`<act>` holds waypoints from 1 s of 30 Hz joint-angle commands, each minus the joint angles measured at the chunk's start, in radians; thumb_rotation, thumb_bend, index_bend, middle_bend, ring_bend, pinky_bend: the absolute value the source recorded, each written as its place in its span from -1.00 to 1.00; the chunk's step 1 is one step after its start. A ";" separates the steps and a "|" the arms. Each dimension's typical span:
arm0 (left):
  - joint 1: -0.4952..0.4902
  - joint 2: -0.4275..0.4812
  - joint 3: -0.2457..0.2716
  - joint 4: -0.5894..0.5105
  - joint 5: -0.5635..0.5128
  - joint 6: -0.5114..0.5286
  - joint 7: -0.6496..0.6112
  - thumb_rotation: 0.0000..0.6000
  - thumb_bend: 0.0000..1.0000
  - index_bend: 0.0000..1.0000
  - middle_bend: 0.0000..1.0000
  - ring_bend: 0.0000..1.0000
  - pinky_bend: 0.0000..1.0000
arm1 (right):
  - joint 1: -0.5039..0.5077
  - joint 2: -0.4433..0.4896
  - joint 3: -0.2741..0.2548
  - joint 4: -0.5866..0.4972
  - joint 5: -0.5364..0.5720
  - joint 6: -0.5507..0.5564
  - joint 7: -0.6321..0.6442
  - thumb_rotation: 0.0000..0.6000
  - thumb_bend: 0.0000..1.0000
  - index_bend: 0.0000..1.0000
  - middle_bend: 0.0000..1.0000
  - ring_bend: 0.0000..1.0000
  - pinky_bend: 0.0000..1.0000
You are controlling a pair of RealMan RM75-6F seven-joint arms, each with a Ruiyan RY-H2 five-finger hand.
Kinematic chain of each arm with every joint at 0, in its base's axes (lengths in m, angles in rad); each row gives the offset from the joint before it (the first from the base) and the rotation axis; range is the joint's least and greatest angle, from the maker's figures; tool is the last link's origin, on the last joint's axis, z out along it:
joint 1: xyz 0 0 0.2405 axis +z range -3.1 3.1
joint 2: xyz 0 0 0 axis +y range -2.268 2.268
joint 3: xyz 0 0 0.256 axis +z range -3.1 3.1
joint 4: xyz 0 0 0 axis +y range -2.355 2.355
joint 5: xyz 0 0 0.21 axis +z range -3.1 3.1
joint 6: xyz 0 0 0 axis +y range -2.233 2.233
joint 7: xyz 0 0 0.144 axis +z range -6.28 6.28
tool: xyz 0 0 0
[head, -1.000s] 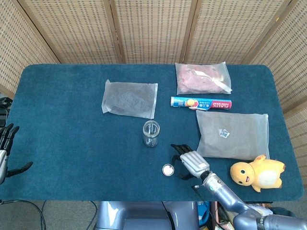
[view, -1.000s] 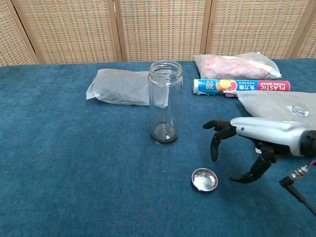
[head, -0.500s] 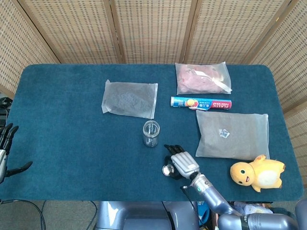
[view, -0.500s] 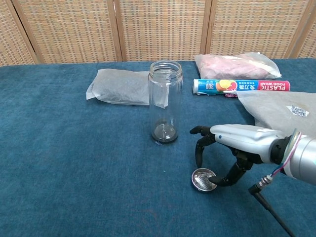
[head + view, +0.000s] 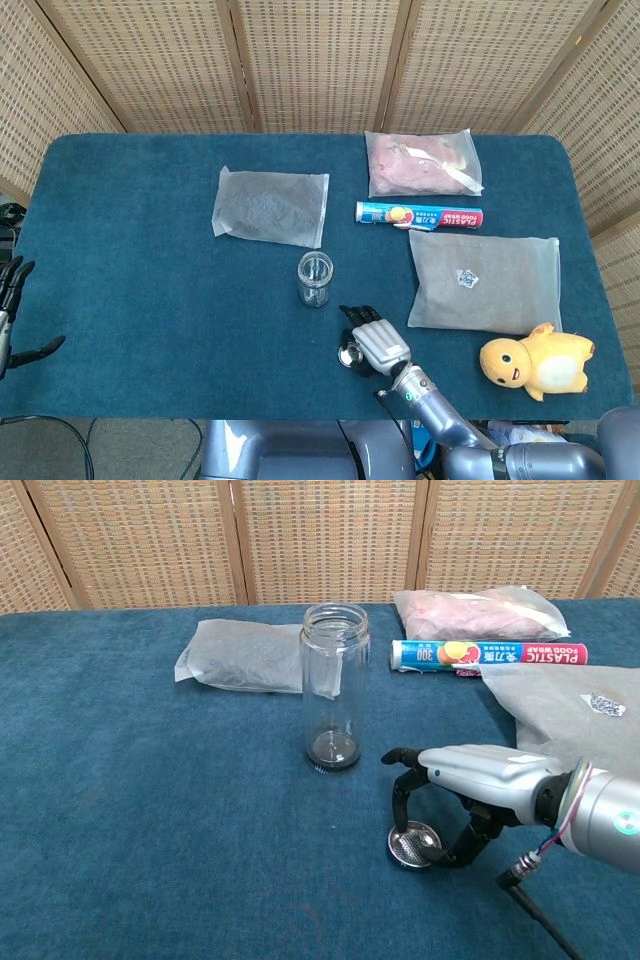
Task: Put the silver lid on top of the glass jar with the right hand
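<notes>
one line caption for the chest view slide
Right hand closes over the silver lid beside the open glass jar.

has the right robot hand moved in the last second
Yes. The right hand has shifted left toward the clear glass jar and now arches over the small round silver lid.

One glass jar, one silver lid, three bags, one wrap box, one plush toy.

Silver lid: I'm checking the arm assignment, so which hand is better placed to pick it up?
Right. The right hand arches over the silver lid, fingers at its rim, near the glass jar. The left hand sits off the table's left edge.
</notes>
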 commanded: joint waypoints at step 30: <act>-0.010 -0.002 0.002 0.001 -0.009 -0.023 0.002 1.00 -1.00 -1.00 -1.00 -1.00 -1.00 | -0.022 0.080 -0.014 -0.029 -0.138 0.060 0.084 1.00 0.31 0.21 -1.00 -1.00 -1.00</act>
